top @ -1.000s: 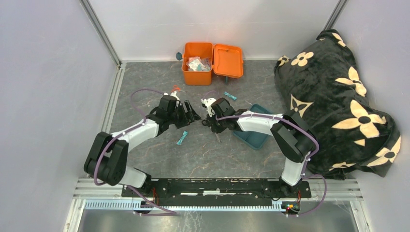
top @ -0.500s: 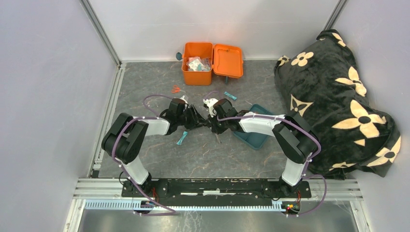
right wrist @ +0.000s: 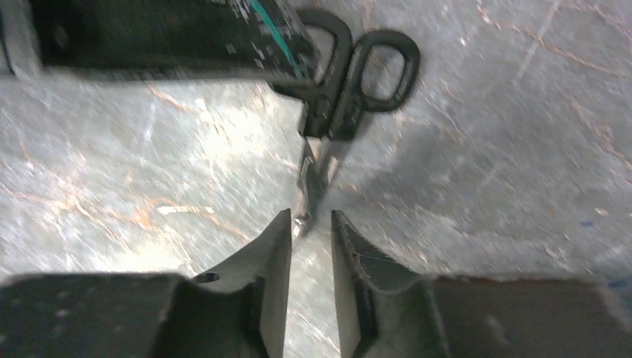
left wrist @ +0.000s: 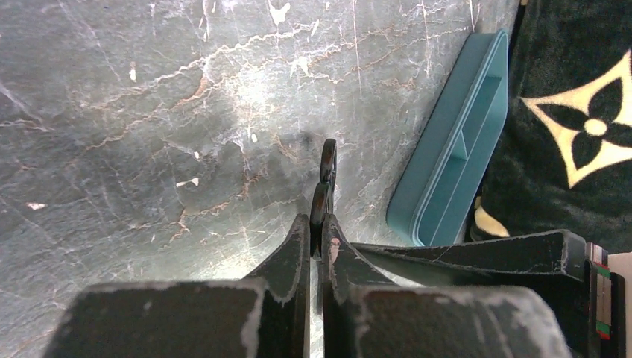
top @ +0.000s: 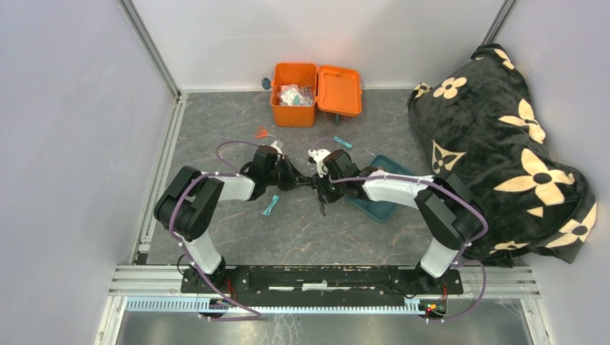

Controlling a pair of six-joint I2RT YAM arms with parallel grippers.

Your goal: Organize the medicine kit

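Two grippers meet tip to tip in my overhead view: the left gripper (top: 296, 180) and the right gripper (top: 317, 187) face each other, with a dark pair of scissors (top: 308, 182) bridging them. I note the medicine kit (top: 293, 113) well beyond both sets of fingertips, its lid (top: 339, 91) lying open beside it and pale packets (top: 293, 94) inside. A teal tray (top: 379, 207) sits partly under the right forearm, and a floral blanket (top: 503, 144) lies further out on that side. In the left wrist view, the left fingers (left wrist: 296, 250) are pinched together on the scissors' handle rings, which show edge-on and project past the tips. The tray lies ahead and to the right of them, against the blanket. In the right wrist view, the right fingers (right wrist: 274, 250) stand slightly apart, clamping nothing. The blade tip sits in the gap, nearer the left-hand finger, and I cannot confirm contact. The handles lie ahead of the tips, held in the left gripper.
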